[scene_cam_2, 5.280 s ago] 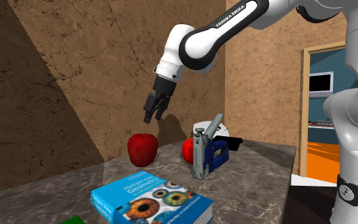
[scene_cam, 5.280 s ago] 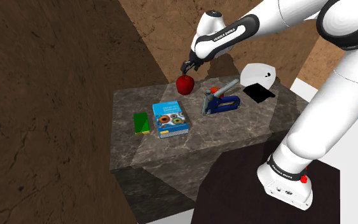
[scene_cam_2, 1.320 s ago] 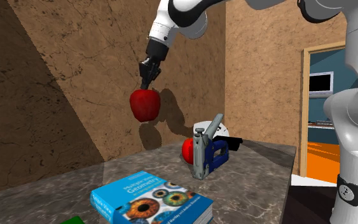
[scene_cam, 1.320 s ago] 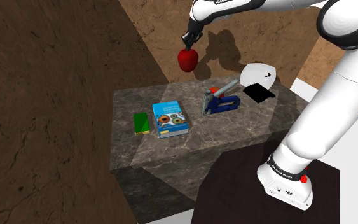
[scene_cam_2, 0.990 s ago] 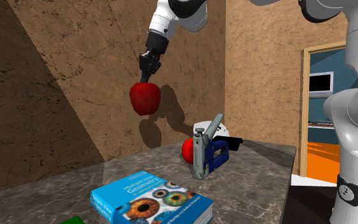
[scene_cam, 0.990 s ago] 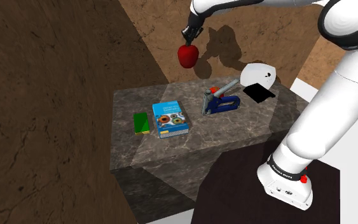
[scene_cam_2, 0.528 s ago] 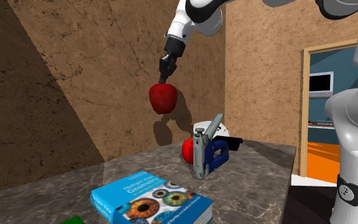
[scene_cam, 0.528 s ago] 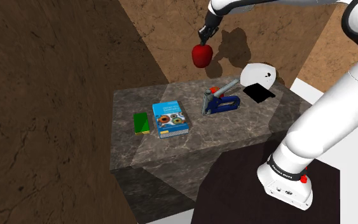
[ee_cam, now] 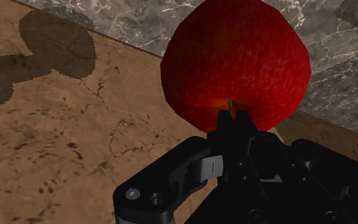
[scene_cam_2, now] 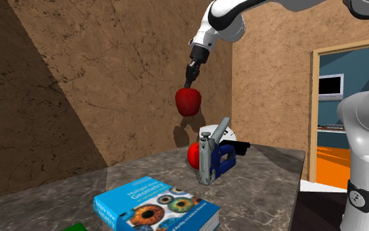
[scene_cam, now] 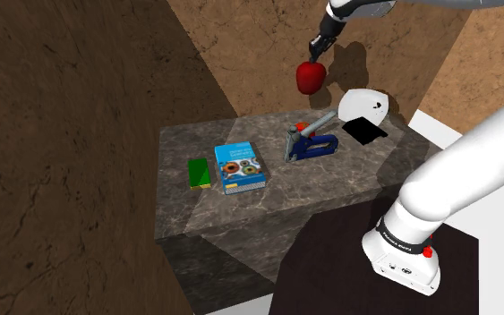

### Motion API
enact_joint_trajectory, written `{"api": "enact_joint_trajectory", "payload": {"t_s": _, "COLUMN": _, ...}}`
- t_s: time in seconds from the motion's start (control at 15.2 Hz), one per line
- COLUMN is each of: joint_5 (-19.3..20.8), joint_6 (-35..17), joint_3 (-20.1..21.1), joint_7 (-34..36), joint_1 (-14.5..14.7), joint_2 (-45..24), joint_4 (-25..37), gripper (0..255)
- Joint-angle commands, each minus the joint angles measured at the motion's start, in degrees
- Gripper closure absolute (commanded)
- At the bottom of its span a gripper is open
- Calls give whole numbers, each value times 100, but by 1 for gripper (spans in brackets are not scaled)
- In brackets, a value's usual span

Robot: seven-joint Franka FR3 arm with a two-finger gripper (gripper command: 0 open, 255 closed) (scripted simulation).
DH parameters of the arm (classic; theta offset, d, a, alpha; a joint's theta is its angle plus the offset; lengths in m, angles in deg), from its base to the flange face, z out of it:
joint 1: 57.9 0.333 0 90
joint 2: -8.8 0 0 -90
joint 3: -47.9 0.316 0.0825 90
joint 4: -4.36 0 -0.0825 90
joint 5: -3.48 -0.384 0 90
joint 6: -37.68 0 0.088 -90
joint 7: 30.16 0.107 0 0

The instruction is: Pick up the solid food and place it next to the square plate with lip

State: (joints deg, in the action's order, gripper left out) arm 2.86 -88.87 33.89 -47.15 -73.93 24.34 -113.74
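Apple (scene_cam: 310, 77) has slid toward the shoulder view's right since a moment ago, dangling high in the air under the gripper (scene_cam: 316, 50), fingers pinched on its top. Riding high probably so it clears the stapler (scene_cam: 311, 143) heading for the white plate (scene_cam: 363, 105).

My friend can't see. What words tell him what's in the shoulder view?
A black gripper holds a red apple up in the air by a brown wall. Lower down, a grey stone table carries a blue book, a blue stapler and a white plate.
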Motion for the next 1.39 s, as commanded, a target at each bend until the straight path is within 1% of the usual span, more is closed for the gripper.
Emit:
{"api": "enact_joint_trajectory", "payload": {"t_s": 0.0, "joint_5": -3, "joint_6": 1, "joint_3": -143, "joint_7": -233, "joint_1": -81, "joint_2": 198, "joint_4": -198, "gripper": 255}}
{"api": "enact_joint_trajectory", "payload": {"t_s": 0.33, "joint_5": -45, "joint_6": 122, "joint_3": -609, "joint_7": -917, "joint_1": -287, "joint_2": 481, "joint_4": -375, "gripper": 255}}
{"api": "enact_joint_trajectory", "payload": {"t_s": 0.66, "joint_5": -86, "joint_6": 286, "joint_3": -1121, "joint_7": -1622, "joint_1": -472, "joint_2": 628, "joint_4": -386, "gripper": 255}}
{"api": "enact_joint_trajectory", "payload": {"t_s": 0.99, "joint_5": -164, "joint_6": 484, "joint_3": -1683, "joint_7": -2356, "joint_1": -620, "joint_2": 625, "joint_4": -232, "gripper": 255}}
{"api": "enact_joint_trajectory", "payload": {"t_s": 1.32, "joint_5": -320, "joint_6": 717, "joint_3": -2312, "joint_7": -3130, "joint_1": -705, "joint_2": 457, "joint_4": 88, "gripper": 255}}
